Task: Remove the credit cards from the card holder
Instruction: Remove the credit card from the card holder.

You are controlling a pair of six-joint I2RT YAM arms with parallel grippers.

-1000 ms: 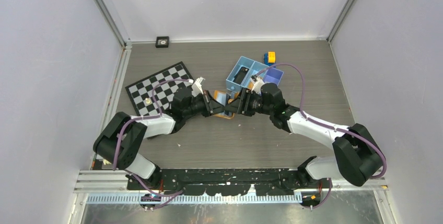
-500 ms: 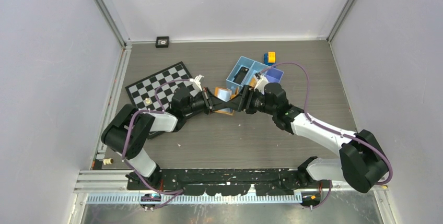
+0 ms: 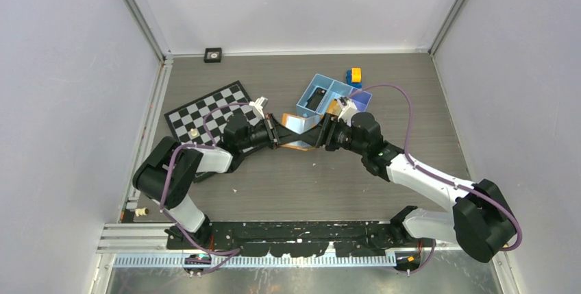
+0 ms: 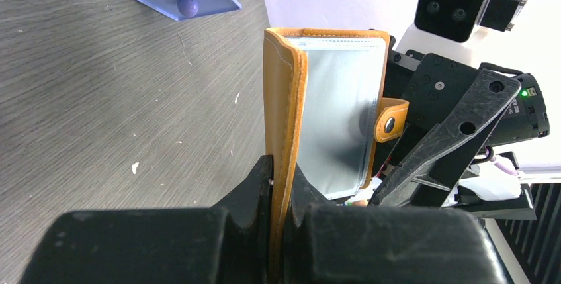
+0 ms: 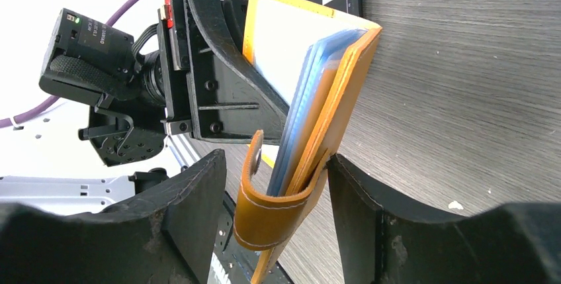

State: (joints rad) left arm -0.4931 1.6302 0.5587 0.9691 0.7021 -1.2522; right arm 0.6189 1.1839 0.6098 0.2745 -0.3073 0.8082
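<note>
Card holder [image 3: 296,129] is up off the bench just in front of the blue tray [image 3: 329,85]. The left pincer [image 4: 281,171] is clamped on one cover and the right pincer [image 5: 278,165] is spread around the other flap. If the right bites the whole flap, I reckon it'll yank the holder loose instead of pulling a card.

White-and-black arms [image 3: 425,174], purple cables [image 5: 132,3] (green LED [image 4: 524,93] lit)
</note>
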